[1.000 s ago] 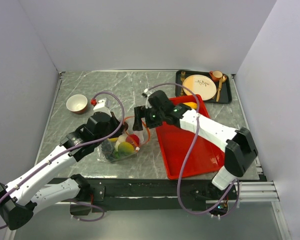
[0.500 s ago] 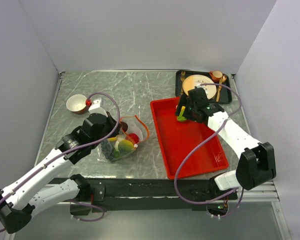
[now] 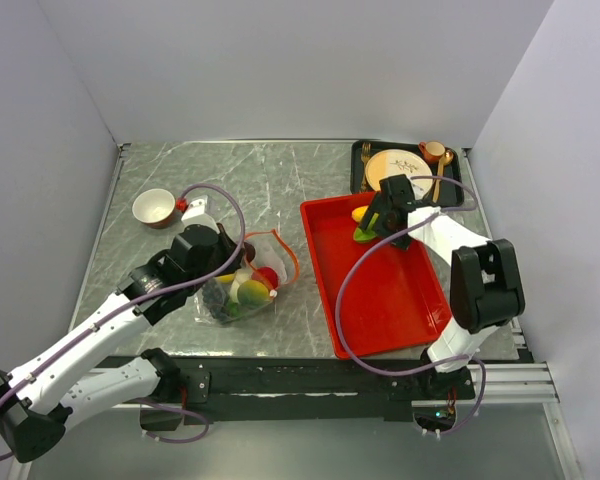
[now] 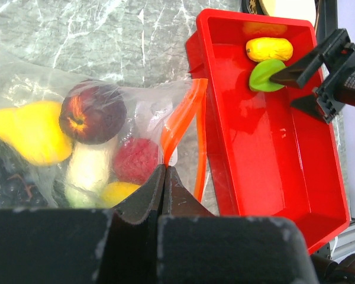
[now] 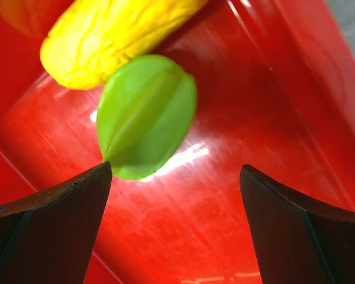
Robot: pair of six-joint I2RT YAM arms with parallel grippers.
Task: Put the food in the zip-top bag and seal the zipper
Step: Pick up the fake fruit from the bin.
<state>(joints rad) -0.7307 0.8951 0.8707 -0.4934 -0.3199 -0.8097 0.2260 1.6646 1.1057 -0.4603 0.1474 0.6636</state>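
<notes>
Left of the red tray (image 3: pixel 385 300), the left jaws are pinched together on the zip-top bag (image 4: pixel 53 94), just beside its orange zipper (image 4: pixel 180 118). The bag lies on the table (image 3: pixel 280 180) holding several toy fruits (image 4: pixel 92 111). In the tray's far end, the right jaws stand wide apart over a green fruit (image 5: pixel 145 115), with a yellow fruit (image 5: pixel 106 35) just beyond it.
</notes>
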